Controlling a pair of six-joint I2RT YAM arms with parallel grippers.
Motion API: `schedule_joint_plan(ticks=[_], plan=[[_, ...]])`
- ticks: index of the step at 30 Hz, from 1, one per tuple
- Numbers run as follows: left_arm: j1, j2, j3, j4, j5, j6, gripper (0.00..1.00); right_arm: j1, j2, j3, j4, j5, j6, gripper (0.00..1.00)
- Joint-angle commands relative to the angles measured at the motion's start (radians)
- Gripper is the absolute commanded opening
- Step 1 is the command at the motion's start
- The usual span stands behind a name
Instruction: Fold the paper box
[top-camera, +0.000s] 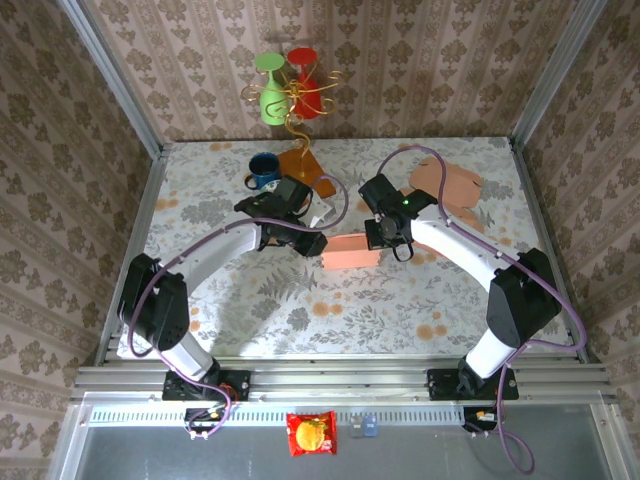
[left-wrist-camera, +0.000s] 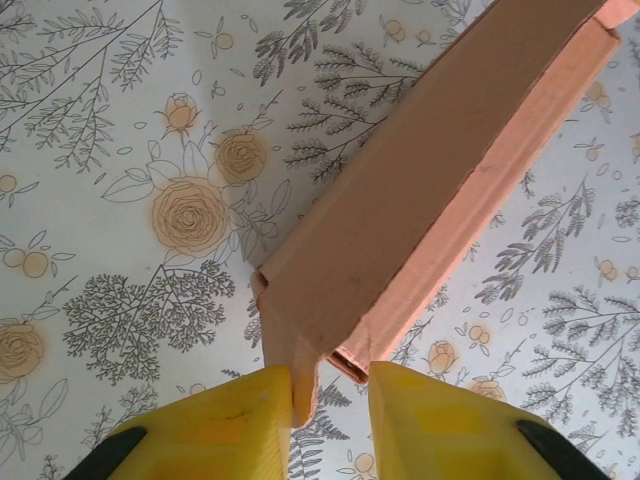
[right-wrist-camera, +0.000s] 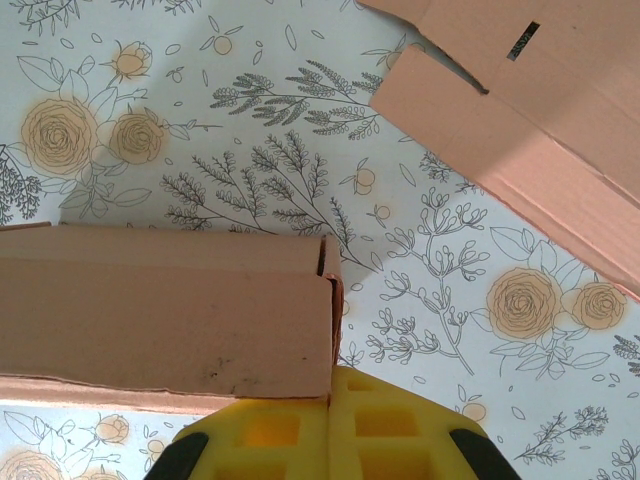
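Note:
The pink paper box (top-camera: 351, 250) is held up above mid-table between my two grippers. My left gripper (top-camera: 312, 243) is at its left end. In the left wrist view the box (left-wrist-camera: 430, 180) runs up to the right and one end flap (left-wrist-camera: 303, 375) hangs between the yellow fingers, against the left one. A gap is left to the other finger, so the left gripper (left-wrist-camera: 330, 385) stands open around the flap. My right gripper (top-camera: 385, 240) is at the box's right end. There the box (right-wrist-camera: 160, 310) lies left of the right gripper (right-wrist-camera: 330, 385), which is shut on its end wall.
Flat pink cardboard sheets (top-camera: 450, 185) lie at the back right, close behind the right gripper (right-wrist-camera: 530, 140). A blue mug (top-camera: 264, 170) and a wire stand holding green and red glasses (top-camera: 290, 95) are at the back, behind the left arm. A red snack packet (top-camera: 311, 433) lies below the table's front rail.

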Motion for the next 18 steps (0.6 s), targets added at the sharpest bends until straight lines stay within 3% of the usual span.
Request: schedule_joint_plan(ticks=[1, 18], plan=[[-0.007, 0.004, 0.026, -0.012, -0.037, 0.019, 0.25, 0.005, 0.009, 0.009, -0.035, 0.004, 0.014, 0.00], [-0.013, 0.023, 0.024, 0.019, -0.011, -0.057, 0.09, 0.005, 0.008, 0.005, -0.024, 0.003, 0.028, 0.00]])
